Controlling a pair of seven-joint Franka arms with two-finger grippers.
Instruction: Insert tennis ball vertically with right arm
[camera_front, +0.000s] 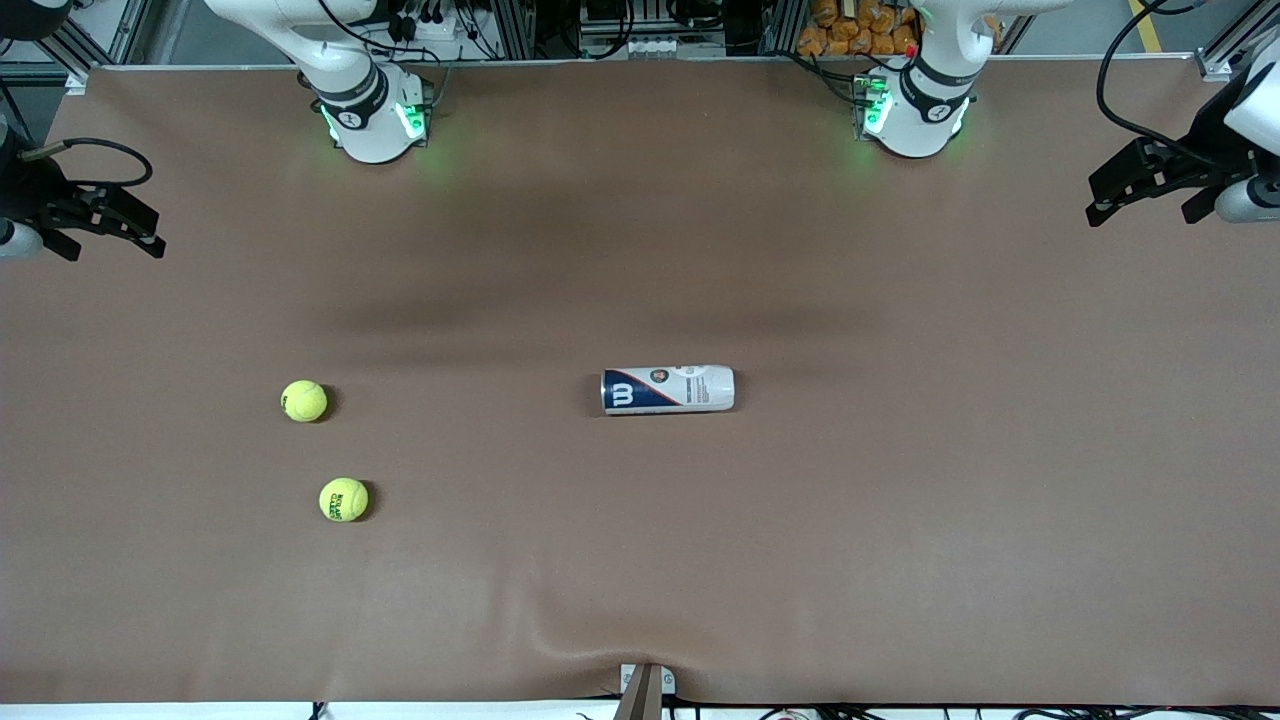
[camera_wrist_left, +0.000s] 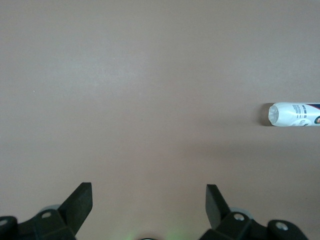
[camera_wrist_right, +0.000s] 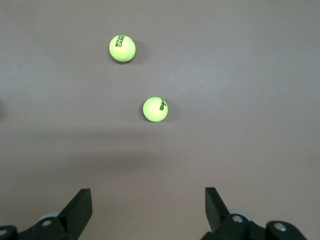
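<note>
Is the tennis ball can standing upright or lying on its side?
Lying on its side. In the front view the tennis ball can shows its full length flat on the table, long axis running between the arms' ends.

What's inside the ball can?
Can't tell. The can lies on its side on the table; its walls are printed. Both tennis balls sit outside.

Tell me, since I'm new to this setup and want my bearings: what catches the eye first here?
Two bright yellow tennis balls stand out on the brown table toward the right arm's end, one nearer the front camera than the other. A white and navy ball can lies on its side near the table's middle. Both the left gripper and the right gripper wait open above the table's ends.
</note>
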